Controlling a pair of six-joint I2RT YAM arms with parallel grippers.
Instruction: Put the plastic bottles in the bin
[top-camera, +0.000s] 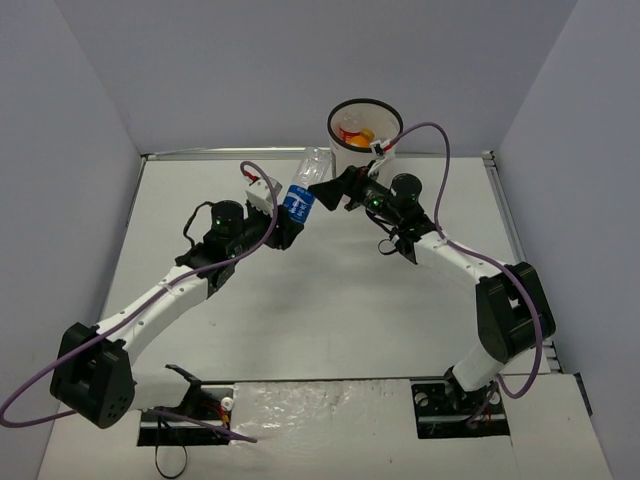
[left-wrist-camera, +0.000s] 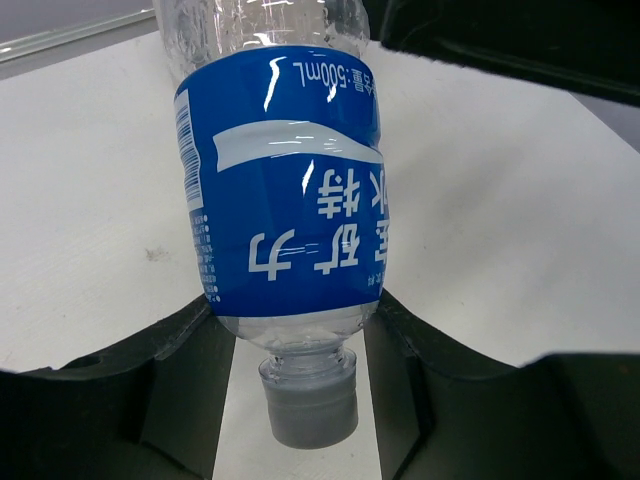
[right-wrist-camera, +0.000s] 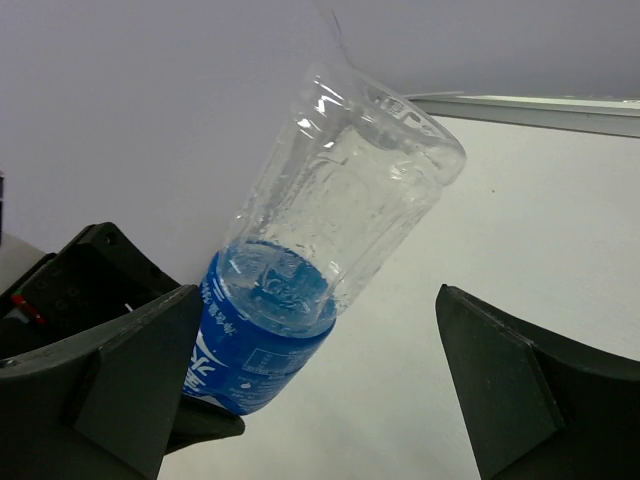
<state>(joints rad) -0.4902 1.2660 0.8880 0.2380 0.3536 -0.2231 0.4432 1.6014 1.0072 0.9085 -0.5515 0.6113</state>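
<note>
Blue-label bottle (top-camera: 305, 185), cap hidden overhead, clamped by left fingers (left-wrist-camera: 180, 390).

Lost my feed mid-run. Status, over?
Left claw shut on blue-label bottle, tilted, aloft. Right claw open, bottle between its fingers, no grip. Bin close behind; right claw crowds the path.
</note>
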